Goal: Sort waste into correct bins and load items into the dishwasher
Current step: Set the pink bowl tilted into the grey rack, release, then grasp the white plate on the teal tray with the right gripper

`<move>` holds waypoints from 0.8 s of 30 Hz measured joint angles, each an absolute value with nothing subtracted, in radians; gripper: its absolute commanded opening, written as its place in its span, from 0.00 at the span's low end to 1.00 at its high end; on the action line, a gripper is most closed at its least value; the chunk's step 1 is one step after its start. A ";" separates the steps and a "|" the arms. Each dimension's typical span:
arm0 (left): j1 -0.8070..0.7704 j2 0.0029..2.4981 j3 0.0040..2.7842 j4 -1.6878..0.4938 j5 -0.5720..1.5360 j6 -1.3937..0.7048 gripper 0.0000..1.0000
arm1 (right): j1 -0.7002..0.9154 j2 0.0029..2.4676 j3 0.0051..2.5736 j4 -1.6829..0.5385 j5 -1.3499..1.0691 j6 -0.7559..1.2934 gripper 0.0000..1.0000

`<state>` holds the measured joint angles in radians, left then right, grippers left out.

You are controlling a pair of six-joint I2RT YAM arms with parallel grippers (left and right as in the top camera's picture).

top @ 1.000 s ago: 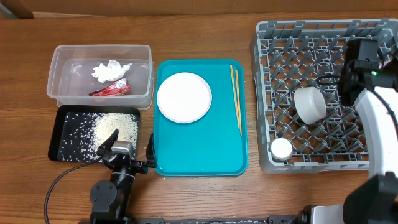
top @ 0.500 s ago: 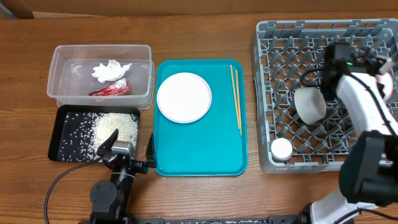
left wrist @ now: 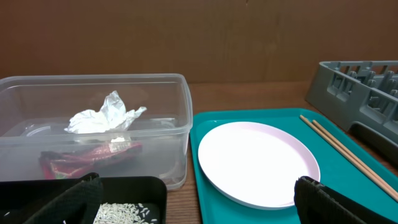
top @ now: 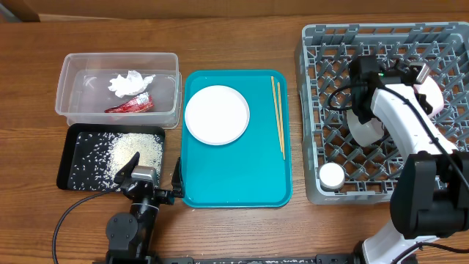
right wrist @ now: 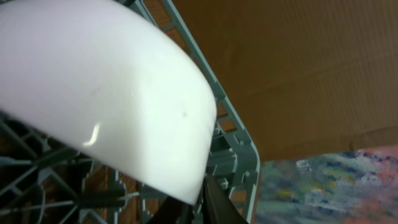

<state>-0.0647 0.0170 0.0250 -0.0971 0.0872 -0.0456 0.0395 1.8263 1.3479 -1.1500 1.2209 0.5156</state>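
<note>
My right gripper [top: 419, 79] [right wrist: 202, 194] is over the grey dish rack [top: 315, 44] and is shut on the rim of a white bowl [top: 434, 95], which fills the right wrist view [right wrist: 106, 93]. Another white bowl [top: 364, 125] and a small cup [top: 331, 174] sit in the rack. A white plate [top: 217, 114] [left wrist: 255, 162] and chopsticks [top: 278, 117] [left wrist: 348, 155] lie on the teal tray [top: 234, 176]. The clear tub [top: 73, 66] holds the tissue [top: 130, 83] and red wrapper [top: 130, 104]. Rice [top: 135, 150] lies in the black tray [top: 69, 158]. My left gripper [top: 152, 174] [left wrist: 199, 208] is open and empty.
The rack's rim and pegs [right wrist: 233, 155] sit close under the held bowl. A cardboard wall stands behind the table. The clear tub, black tray and teal tray sit close together on the left half of the wooden table.
My right arm has swung left across the rack, carrying the white bowl over the rack's right side. The left arm has not moved.
</note>
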 measured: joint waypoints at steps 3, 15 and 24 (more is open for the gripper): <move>-0.065 0.017 0.025 -0.097 0.087 -0.046 1.00 | 0.049 1.826 1.348 -1.227 1.210 0.594 0.29; -0.065 0.017 0.025 -0.097 0.087 -0.046 1.00 | 0.122 1.809 1.356 -1.301 1.084 0.767 0.40; -0.065 0.017 0.025 -0.097 0.087 -0.046 1.00 | 0.292 1.588 1.503 -1.235 0.810 0.668 0.44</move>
